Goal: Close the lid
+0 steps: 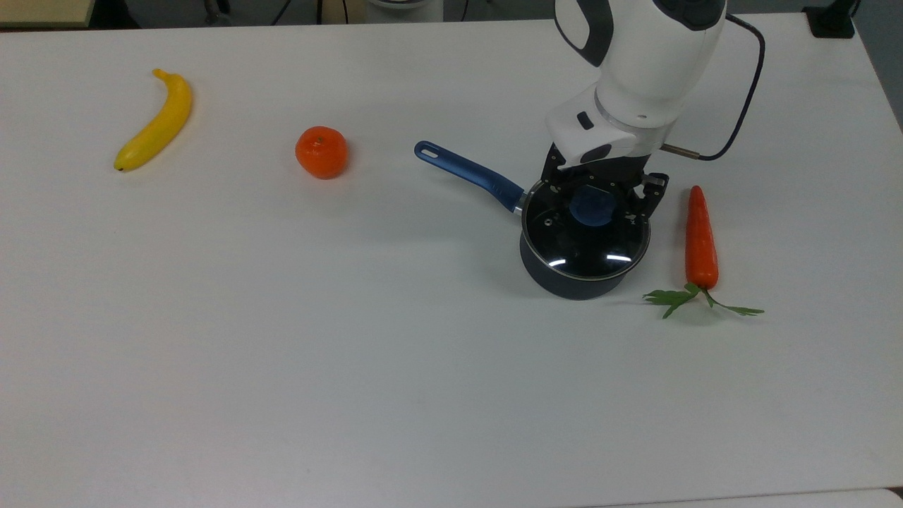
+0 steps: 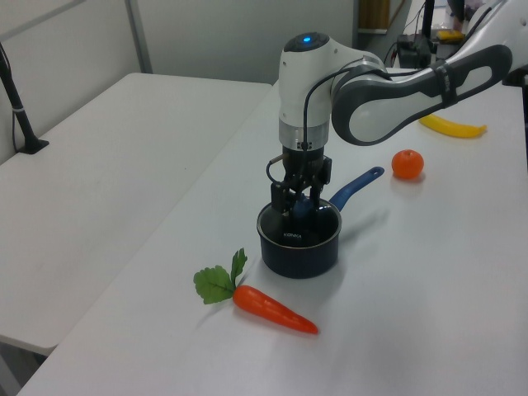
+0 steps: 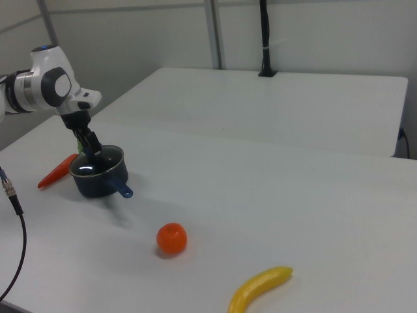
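Lid seated on saucepan, right of centre in the top view, tool opening around blue knob; next: lift straight up.

The glossy white arm has dark grey joint panels, a blue light on top, a black gripper, and a thin dark cable.
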You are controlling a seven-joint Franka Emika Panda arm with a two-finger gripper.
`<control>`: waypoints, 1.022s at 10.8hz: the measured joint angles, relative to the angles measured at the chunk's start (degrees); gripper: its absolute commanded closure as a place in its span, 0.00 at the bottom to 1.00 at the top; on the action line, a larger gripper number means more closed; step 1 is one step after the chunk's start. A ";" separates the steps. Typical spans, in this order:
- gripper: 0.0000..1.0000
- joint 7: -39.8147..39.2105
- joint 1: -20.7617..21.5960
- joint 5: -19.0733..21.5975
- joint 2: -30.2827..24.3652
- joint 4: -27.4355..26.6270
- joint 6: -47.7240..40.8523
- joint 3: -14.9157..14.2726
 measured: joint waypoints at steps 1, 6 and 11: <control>0.00 0.31 -0.10 0.00 -0.06 0.16 0.15 -0.28; 0.00 -4.18 -5.39 0.00 -6.37 0.76 -4.43 -1.51; 0.00 -21.77 -15.70 -0.08 -15.48 -0.20 -16.05 -1.68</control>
